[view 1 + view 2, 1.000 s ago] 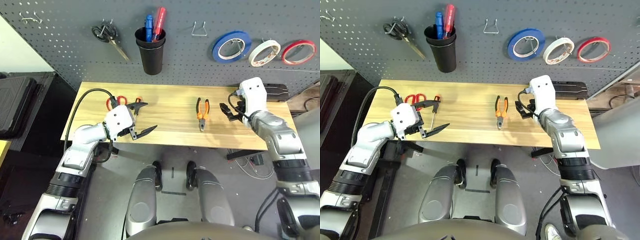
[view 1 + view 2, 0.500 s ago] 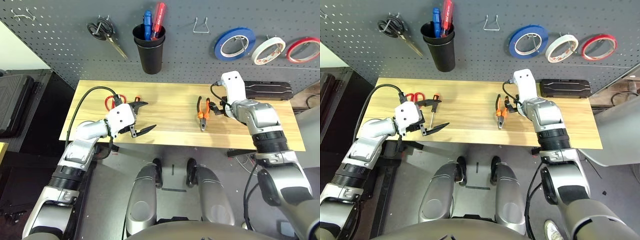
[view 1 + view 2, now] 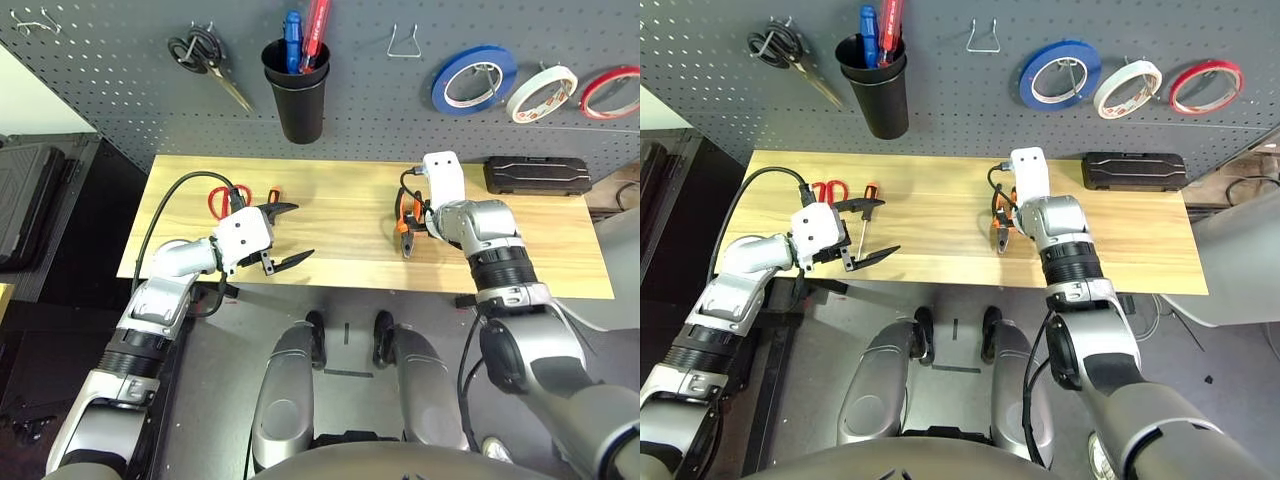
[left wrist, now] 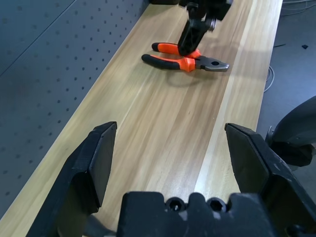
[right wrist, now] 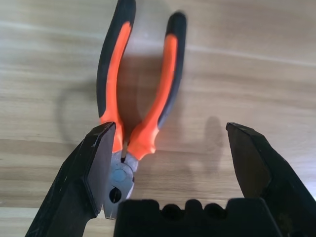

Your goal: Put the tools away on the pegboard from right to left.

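Note:
Orange-and-black pliers (image 5: 143, 98) lie on the wooden table (image 3: 340, 265), handles toward the pegboard (image 3: 120, 100). My right gripper (image 3: 408, 216) hovers just over them, open, its two fingers either side of the pliers' joint. The left gripper (image 3: 290, 233) stands open and holds nothing. It is just in front of the red-handled scissors (image 3: 228, 198) and over the slim screwdriver (image 3: 866, 214), which lie at the table's left. A cream-white tape roll (image 3: 541, 93) hangs on the pegboard at the right. The left wrist view shows the pliers (image 4: 185, 58) far ahead of the open left gripper (image 4: 170, 129).
On the pegboard hang black-handled scissors (image 3: 205, 55), a black cup (image 3: 298, 95) with a blue and a red tool, an empty wire hook (image 3: 404, 45), a blue tape roll (image 3: 474, 80) and a red one (image 3: 610, 92). A black case (image 3: 537, 175) lies at the table's back right.
My right arm has swung left from the table's right side to just above the pliers, still open. The left arm has stayed put. The camera has tilted a little.

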